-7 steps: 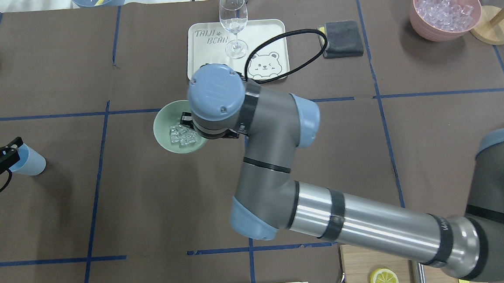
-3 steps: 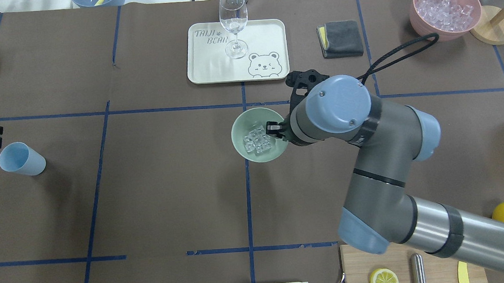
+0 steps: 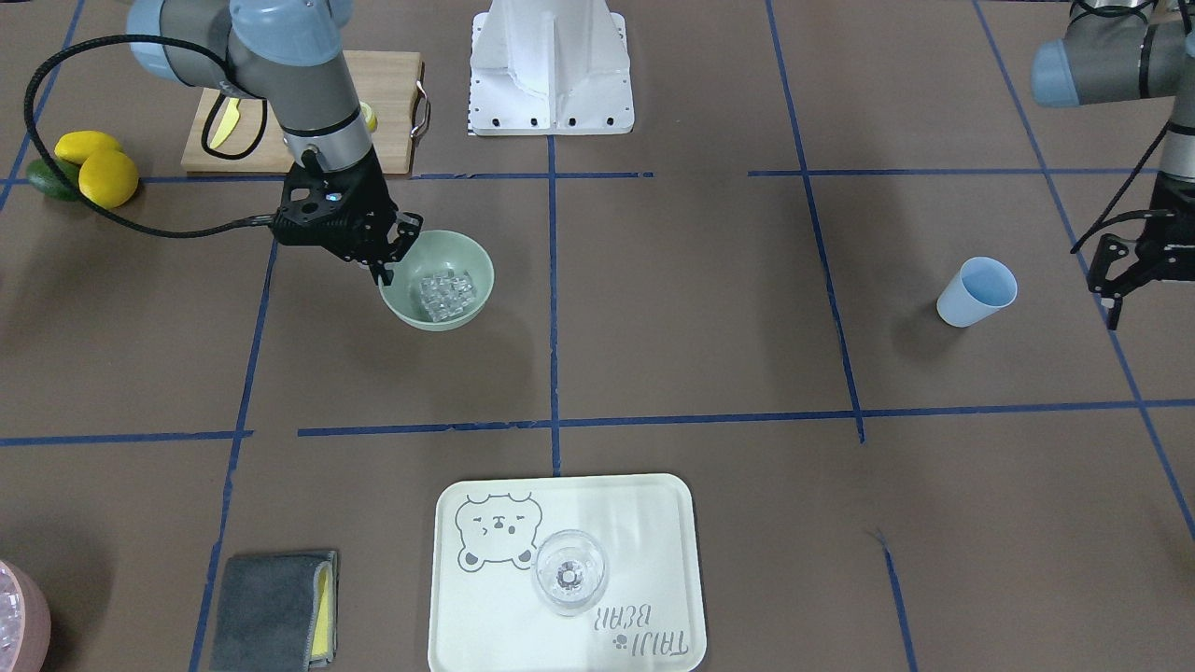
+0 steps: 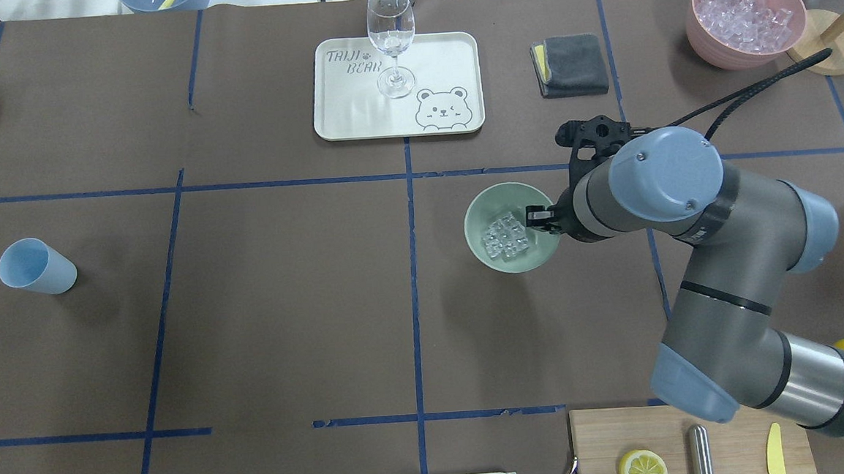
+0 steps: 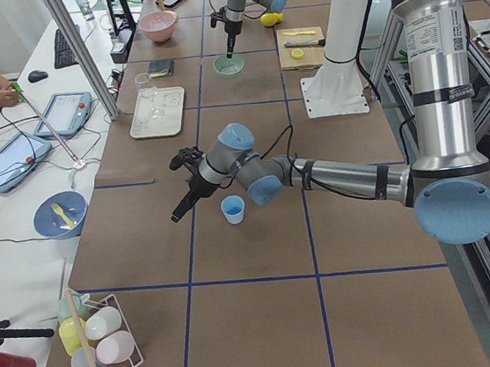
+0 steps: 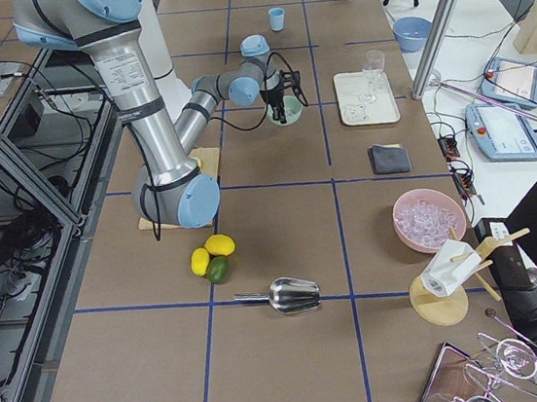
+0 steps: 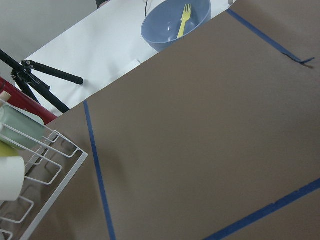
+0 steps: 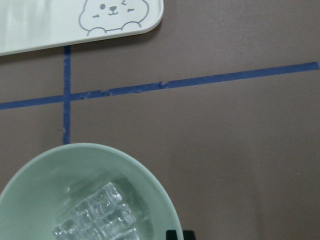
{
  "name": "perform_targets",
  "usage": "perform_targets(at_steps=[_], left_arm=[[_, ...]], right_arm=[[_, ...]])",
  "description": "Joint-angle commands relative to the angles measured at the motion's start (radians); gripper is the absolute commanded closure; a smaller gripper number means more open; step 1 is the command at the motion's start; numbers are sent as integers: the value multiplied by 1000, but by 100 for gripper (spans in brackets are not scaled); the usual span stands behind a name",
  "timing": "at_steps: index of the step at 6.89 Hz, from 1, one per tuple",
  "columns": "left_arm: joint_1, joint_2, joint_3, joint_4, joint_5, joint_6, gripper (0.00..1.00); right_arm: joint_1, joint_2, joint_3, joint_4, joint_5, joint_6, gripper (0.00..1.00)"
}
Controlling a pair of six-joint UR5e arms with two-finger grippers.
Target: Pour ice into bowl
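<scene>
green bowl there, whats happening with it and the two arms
The right gripper is clamped on the rim of the bowl, which already holds the ice, and has moved it across toward the robot's right. The left gripper hangs open beside the light blue cup, apart from it.

Right claw on round pale mint-green bowl of small clear ice cubes.
The claw pinches the bowl's right rim; the bowl is held above the brown tabletop.
</scene>
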Motion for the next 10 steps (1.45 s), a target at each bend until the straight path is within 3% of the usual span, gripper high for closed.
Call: perform_targets(at_steps=[1,2,5,7,8,9,10], left_arm=[[-67,-67,-11,190,-165,73,0],[-133,-73,-4,211,-245,153,0],[-155,-72,10,211,-252,181,0],[-157,-70,10,209,-255,181,0],[-155,-70,16,209,-255,181,0],[-157,-70,15,209,-257,181,0],[-166,-70,13,206,-258,183,0]], right_arm=[[75,-102,5,4,21,-119,100],[110,-154,2,48,31,-131,100],[302,-447,-77,396,242,-288,100],[388,-452,-168,414,337,-332,100],[394,-455,-186,415,342,-331,100],[402,-454,-206,415,347,-332,36],[413,-451,-203,417,356,-338,0]])
